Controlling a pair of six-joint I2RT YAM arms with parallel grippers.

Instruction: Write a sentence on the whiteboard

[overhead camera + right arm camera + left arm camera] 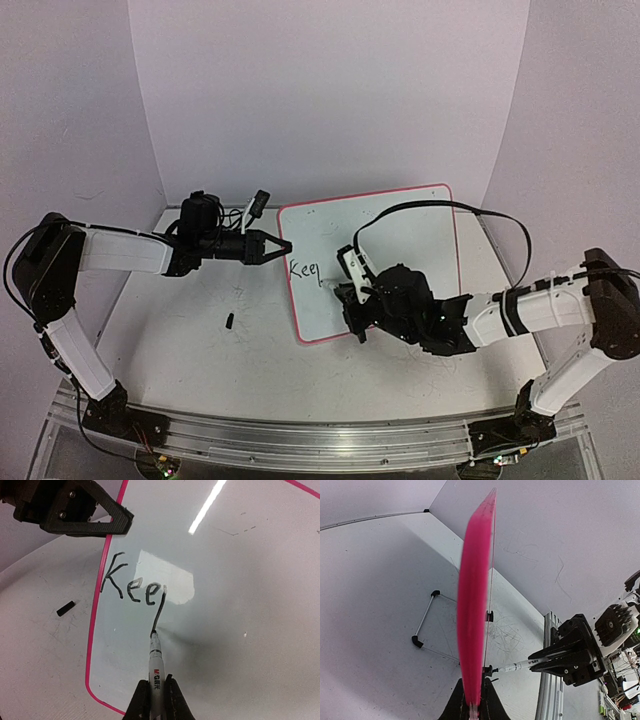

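The sentence [131, 586] reads "Kee" in black marker, with one downstroke of a next letter after it. It sits close to the left edge of the whiteboard [400, 228], about halfway down that edge. The whiteboard lies on the desk [190, 355] a little right of centre, turned slightly so its left edge slants. Its pink rim fills the middle of the left wrist view edge-on.

The marker [156, 662] touches the whiteboard with its tip at the foot of that downstroke. Its barrel runs back into the right gripper [155, 692], whose fingers are pressed against it from both sides. The right arm rises from its base at the near right corner to a raised elbow. From there the white forearm reaches left and low over the near part of the whiteboard, with the wrist bent down toward the writing.

The left gripper [278, 246] pinches the whiteboard's left rim just above the writing, its jaws closed on the pink edge. The left arm climbs from its base at the near left to a high elbow, and the forearm runs level to the right.

A small black cap [229, 321] lies on the desk just left of the whiteboard, apart from it.
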